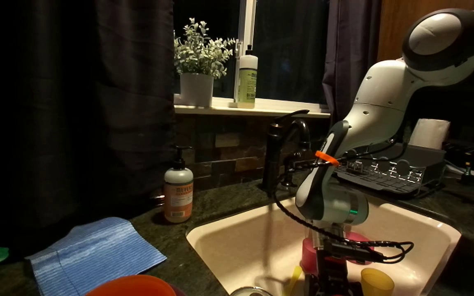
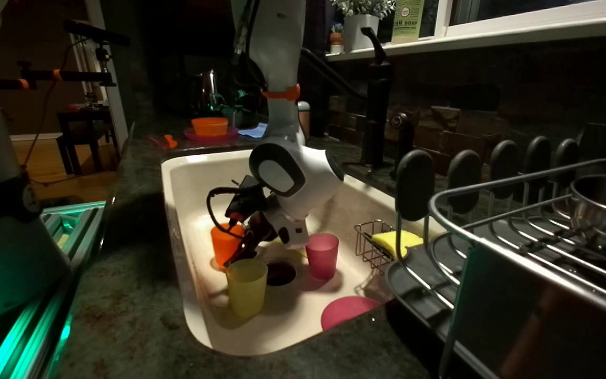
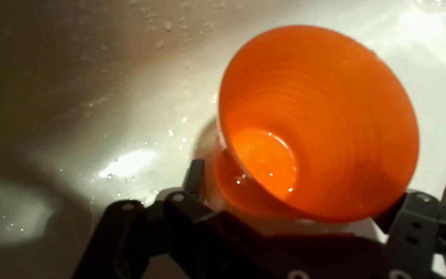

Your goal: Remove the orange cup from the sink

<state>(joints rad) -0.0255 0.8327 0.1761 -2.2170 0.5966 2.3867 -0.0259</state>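
Observation:
The orange cup (image 2: 222,248) stands in the cream sink (image 2: 198,171), near its long side, in an exterior view. The sink also shows in an exterior view (image 1: 237,238), where the arm mostly hides the cup. In the wrist view the cup (image 3: 323,108) fills the middle, its mouth facing the camera and slightly tilted. My gripper (image 3: 295,193) is open, with one finger on each side of the cup. The left finger stands apart from the cup wall. The right finger is partly behind the rim, so contact there cannot be told. The gripper (image 2: 244,252) is low in the sink.
A yellow cup (image 2: 248,289) stands close to the gripper. A pink cup (image 2: 322,256) and a pink plate (image 2: 346,311) are also in the sink. The dark faucet (image 2: 376,105), wire sponge holder (image 2: 369,250) and dish rack (image 2: 492,231) border it. An orange bowl (image 2: 209,126) sits on the counter.

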